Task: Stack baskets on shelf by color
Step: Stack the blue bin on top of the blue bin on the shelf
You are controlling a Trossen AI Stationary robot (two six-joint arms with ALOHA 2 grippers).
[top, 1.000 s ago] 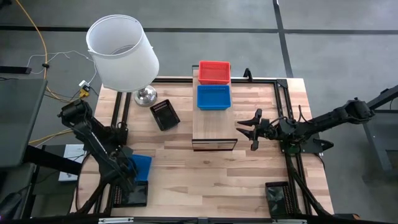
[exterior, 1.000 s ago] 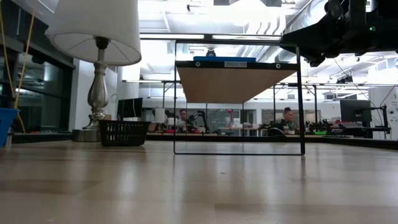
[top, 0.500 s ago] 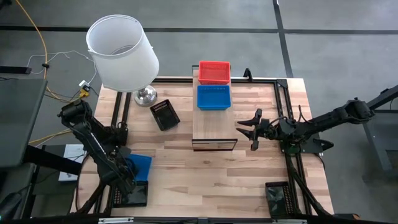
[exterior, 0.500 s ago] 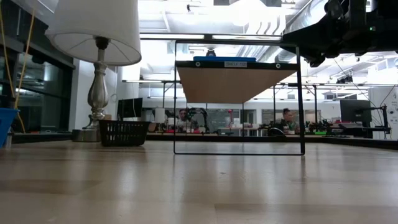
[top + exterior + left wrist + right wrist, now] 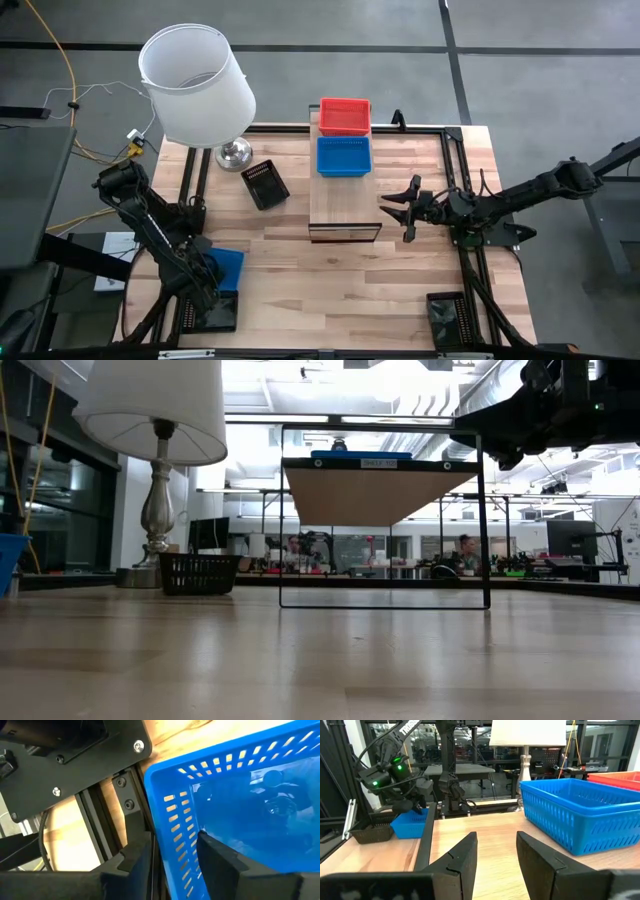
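Note:
The shelf stands mid-table, and a red basket and a blue basket lie one behind the other, red farthest, on its far end. One black basket sits on the table near the lamp. A second blue basket is at the near left, where my left gripper is part open around its wall. My right gripper hovers open just right of the shelf's near end, at shelf height, touching nothing. Its wrist view shows the shelf's blue basket ahead. My left gripper straddles the near-left blue basket's side wall close to a corner. One finger is inside the basket and the other is outside. Whether the basket's bottom rests on the table, I cannot tell.
A lamp with a white shade stands at the table's far left. Dark arm mounts sit midway along the left and right sides, and a dark frame rail runs along the right side. Bare tabletop lies between the arms, near the front edge.

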